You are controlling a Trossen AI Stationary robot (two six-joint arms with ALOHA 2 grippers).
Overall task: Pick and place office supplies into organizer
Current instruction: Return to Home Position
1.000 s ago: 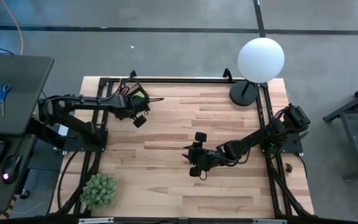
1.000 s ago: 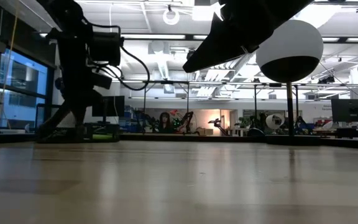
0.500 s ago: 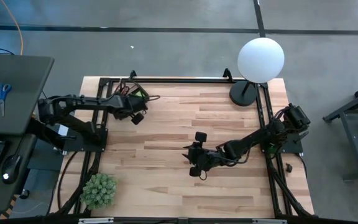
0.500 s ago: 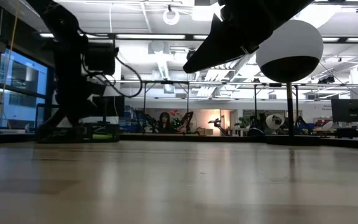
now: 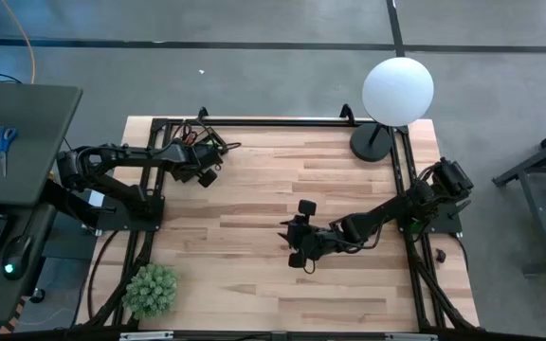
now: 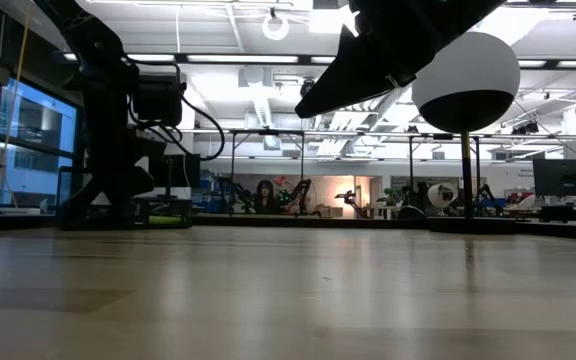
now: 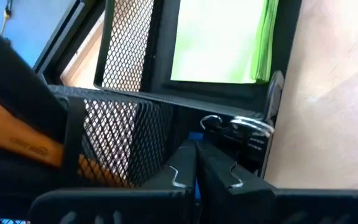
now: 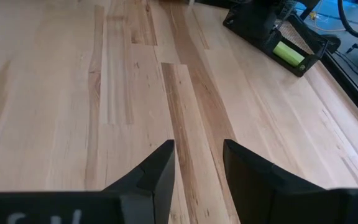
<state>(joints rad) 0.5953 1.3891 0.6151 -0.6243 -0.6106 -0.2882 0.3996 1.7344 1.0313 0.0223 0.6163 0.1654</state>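
Near table point(image 5: 254, 284)'s upper-left corner: left gripper point(image 5: 207, 175) just beside organizer point(image 5: 209, 144), green showing inside. Mid-table: right gripper point(image 5: 295, 237), arm stretched in from right edge. Lamp point(image 5: 398, 90) at upper right, plant point(image 5: 150, 290) at lower left

Organizer point(image 7: 129, 134): black mesh tray, far left corner of table point(image 8: 73, 93).
Sticky-note pad point(image 7: 222, 40): green, flat in one compartment.
Pencil point(image 7: 17, 134): orange, slanted behind mesh wall.

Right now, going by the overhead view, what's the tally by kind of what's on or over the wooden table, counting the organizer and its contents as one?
Organizer: 1
Robot arms: 2 (left gripper at it, right gripper over mid-table)
Lamp: 1
Potted plant: 1
Total: 5
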